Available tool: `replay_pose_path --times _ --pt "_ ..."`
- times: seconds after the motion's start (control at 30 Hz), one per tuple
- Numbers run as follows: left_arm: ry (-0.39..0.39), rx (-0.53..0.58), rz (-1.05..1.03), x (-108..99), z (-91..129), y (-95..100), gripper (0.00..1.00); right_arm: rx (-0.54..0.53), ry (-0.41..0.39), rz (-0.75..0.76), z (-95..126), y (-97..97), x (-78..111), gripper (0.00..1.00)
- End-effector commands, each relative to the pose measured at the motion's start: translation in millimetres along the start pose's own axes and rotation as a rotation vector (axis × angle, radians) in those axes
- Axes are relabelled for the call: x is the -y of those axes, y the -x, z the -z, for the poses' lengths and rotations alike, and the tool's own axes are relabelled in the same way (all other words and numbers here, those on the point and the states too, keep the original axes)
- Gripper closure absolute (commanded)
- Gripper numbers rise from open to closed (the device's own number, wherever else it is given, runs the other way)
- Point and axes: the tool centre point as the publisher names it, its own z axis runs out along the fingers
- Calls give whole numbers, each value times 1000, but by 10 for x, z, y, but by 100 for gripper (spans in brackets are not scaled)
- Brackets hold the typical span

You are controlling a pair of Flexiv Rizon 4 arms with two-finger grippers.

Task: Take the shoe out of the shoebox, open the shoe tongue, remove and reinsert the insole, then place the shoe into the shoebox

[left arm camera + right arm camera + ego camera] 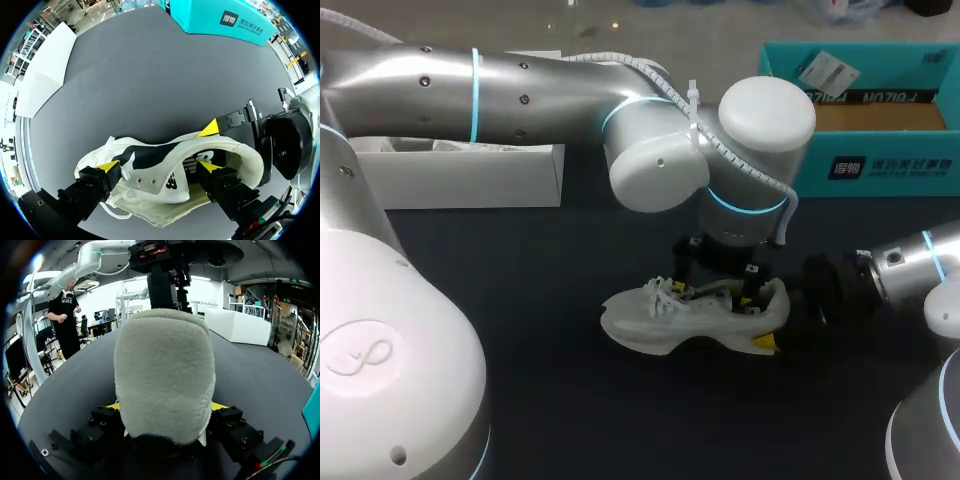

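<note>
- From the head view, the white shoe (685, 322) stands on the dark tabletop (520, 300), well apart from the teal shoebox (880, 165).
- Only the right wrist view shows the right claw (166, 407) pinching the shoe's grey heel from both sides.
- The left wrist view looks into the shoe's opening, where the left claw (156, 166) sits over a white flap, perhaps the tongue. I cannot tell whether it grips anything.

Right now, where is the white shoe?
In the head view the white shoe lies mid-table, outside the teal shoebox at far right, under my left gripper, heel held by my right gripper.
</note>
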Motion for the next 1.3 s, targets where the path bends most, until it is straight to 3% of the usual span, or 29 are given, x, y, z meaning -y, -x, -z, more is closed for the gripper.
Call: replay_pose_path --times 0.03,0.17,0.27,0.33,0.4,0.47,0.63,0.7,0.77,1.3 --pt "-9 45 31 -21 22 45 0 3 -3 0 -42 9 9 100" --pt "-14 85 80 -74 105 197 0 3 -3 0 -42 9 9 100" --pt "-19 96 123 -114 176 304 25 3 -3 0 -42 9 9 100" --pt "-15 98 141 -139 225 354 36 3 -3 0 -42 9 9 100" --pt "-14 97 150 -159 274 379 37 3 -3 0 -42 9 9 100" --pt "-14 94 159 -173 314 391 47 3 -3 0 -42 9 9 100" --pt "-12 47 195 -172 356 393 60 3 -3 0 -42 9 9 100" --pt "-3 -1 218 -172 372 374 90 3 -3 0 -42 9 9 100" --pt "7 -40 224 -178 384 362 100 3 -3 0 -42 9 9 100" --pt "16 -397 351 -221 711 624 100 3 -3 0 -42 9 9 100"
